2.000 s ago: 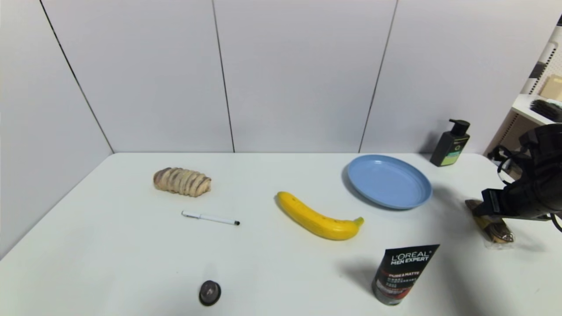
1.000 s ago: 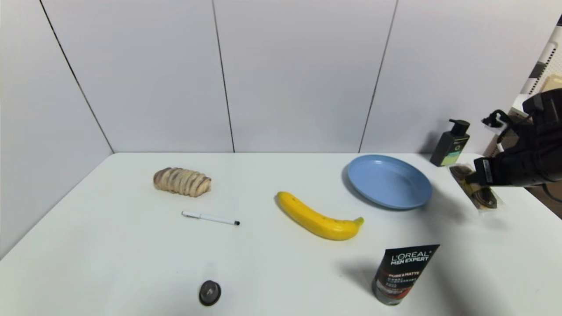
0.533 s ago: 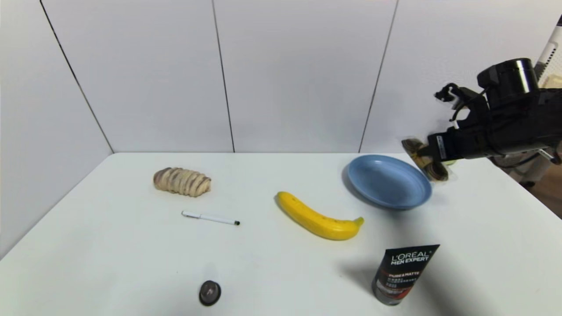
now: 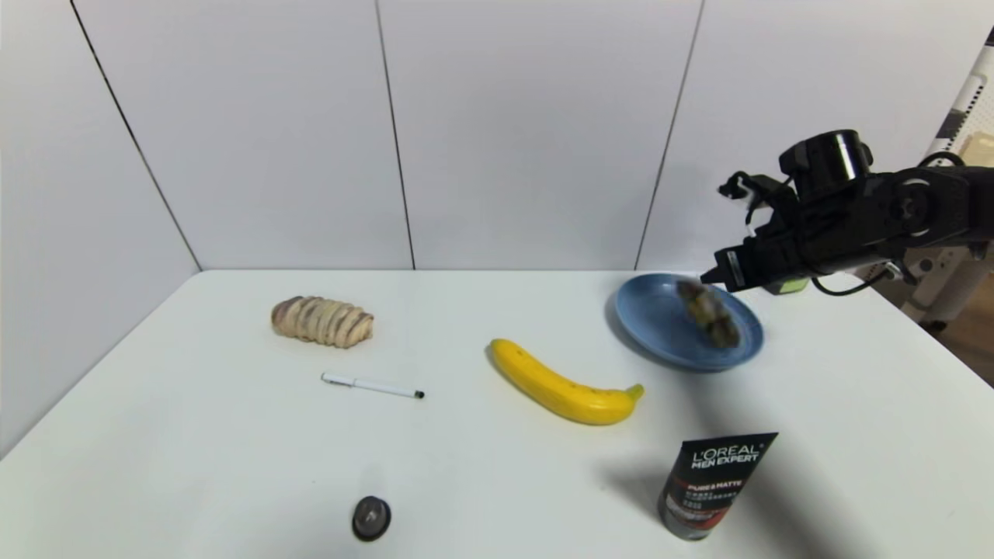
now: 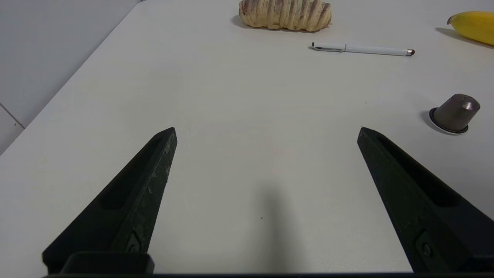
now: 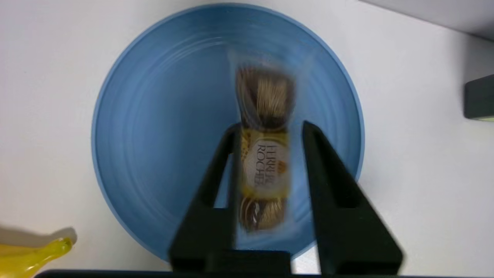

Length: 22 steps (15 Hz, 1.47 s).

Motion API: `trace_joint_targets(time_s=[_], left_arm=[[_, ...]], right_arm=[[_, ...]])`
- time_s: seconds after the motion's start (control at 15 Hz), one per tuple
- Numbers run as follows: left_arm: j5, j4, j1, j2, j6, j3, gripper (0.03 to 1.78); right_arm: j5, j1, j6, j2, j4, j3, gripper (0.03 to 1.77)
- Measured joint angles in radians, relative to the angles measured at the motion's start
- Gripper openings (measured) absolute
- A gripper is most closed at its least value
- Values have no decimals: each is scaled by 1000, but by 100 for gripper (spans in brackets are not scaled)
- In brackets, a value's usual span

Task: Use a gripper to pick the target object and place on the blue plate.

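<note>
Swung in from the desk's (image 4: 233,466) right edge, right end effector (image 6: 268,129) now over blue plate (image 4: 648,330); wrist view alone reveals fingers parted, blurred packet (image 6: 264,154) loose between.

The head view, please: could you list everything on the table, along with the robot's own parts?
table: one, white, under everything
bread loaf: one, striped beige-brown, far left
pen: one, white, in front of the loaf
capsule: one, dark, near edge, left of centre
banana: one, yellow, centre
blue plate: one, light blue, far right
cookie packet: one, clear with a gold label, blurred, on or just above the plate
tube: one, black, near right, standing
bottle: one, dark, beyond the plate, mostly hidden
right hand: one, black, above the plate's far rim, open, packet free of it
left hand: one, black, open, parked over the table's near left
</note>
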Motion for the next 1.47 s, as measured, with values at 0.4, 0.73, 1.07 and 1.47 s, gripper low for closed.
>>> trace_joint_targets(time_s=[0.4, 0.73, 1.07, 1.47], left_arm=[[0, 0, 0, 0, 0, 0, 169], [0, 0, 0, 0, 0, 0, 169], [0, 0, 0, 0, 0, 0, 169], [0, 0, 0, 0, 0, 0, 169]], right_arm=[[8, 17, 4, -31, 2, 3, 122], [8, 17, 64, -262, -4, 84, 145], [50, 29, 112, -710, -40, 512, 158], [63, 15, 49, -1342, -160, 1150, 165]])
